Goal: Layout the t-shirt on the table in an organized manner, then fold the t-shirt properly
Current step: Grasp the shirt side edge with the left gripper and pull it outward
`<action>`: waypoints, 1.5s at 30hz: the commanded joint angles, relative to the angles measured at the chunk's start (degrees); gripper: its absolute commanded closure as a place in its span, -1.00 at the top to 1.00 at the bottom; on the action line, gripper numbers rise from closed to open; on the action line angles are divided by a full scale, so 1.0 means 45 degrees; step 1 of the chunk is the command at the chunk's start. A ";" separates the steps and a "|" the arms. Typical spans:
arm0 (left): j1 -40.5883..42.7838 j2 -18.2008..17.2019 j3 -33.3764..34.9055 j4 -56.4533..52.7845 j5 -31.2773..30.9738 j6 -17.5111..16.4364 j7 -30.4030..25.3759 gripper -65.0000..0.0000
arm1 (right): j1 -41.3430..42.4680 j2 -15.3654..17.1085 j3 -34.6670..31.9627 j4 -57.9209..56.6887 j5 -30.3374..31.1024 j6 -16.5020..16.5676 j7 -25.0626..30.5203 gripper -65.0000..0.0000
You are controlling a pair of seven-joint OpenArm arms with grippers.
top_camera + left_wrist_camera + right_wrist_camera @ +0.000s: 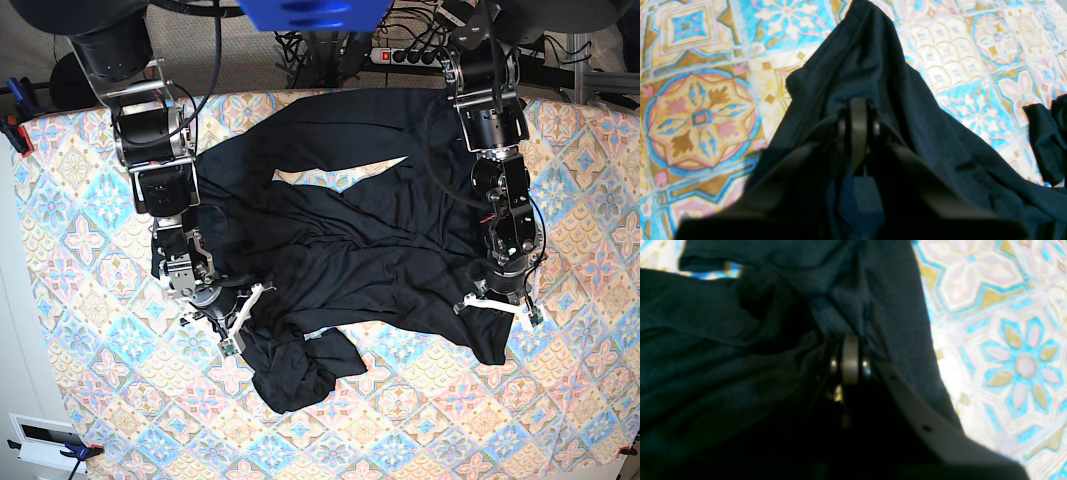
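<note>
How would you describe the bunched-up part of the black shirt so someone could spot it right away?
Start at the table with its pastel tile-pattern cloth, where the black t-shirt sprawls across the middle. Follow its near edge toward the right gripper. Just beside it lies a crumpled lump, the only wadded part of an otherwise spread garment.

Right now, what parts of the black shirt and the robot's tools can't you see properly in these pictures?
- Left tool: left wrist view, its tips are buried in the t-shirt, so the pinched spot is hidden.
- Right tool: right wrist view is blurry and dark; the fabric hides the tips.
- T-shirt's collar: base view, folds of the t-shirt cover it.
- Table: base view, its edges are cut off by the picture.
</note>
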 commanded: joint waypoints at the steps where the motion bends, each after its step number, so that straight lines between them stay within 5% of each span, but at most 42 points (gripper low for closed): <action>1: -0.0164 -0.0118 -0.0003 0.0278 -0.0037 -0.0043 -0.0295 -0.97 | 0.0467 0.0033 0.0018 0.0111 0.0073 0.0022 0.0346 -1.00; 4: -0.0203 -0.0118 -0.0003 0.0278 -0.0037 -0.0043 -0.0295 -0.97 | 0.0467 0.0033 -0.0001 0.0091 0.0053 -0.0115 0.0346 -1.00; 9: -0.0575 -0.0059 -0.0003 0.0199 -0.0017 -0.0043 -0.0295 -0.90 | 0.0467 0.0033 -0.0743 0.0091 -0.1002 -0.1541 0.0346 -1.00; 16: -0.1532 -0.0040 -0.0003 -0.0738 -0.0017 -0.0043 -0.0334 -0.90 | 0.0467 0.0033 -0.1271 0.0072 -0.1060 -0.1678 0.0346 -1.00; 28: -0.3993 -0.0762 -0.0003 -0.8103 -0.0056 0.0524 -0.3440 -0.91 | 0.0389 0.0033 -0.1271 0.0091 -0.1060 -0.1678 0.0346 -1.00; 36: -0.2313 -0.1407 -0.0003 -0.8299 -0.0056 0.0524 -0.3518 -0.91 | 0.0447 0.0053 -0.1251 -0.0671 -0.1080 -0.1678 0.0385 -1.00; 45: -0.0301 -0.2247 -0.0003 -0.7615 -0.0076 0.0504 -0.4143 -0.91 | 0.2108 0.0053 -0.1271 -0.3621 -0.1099 -0.2479 0.2339 -1.00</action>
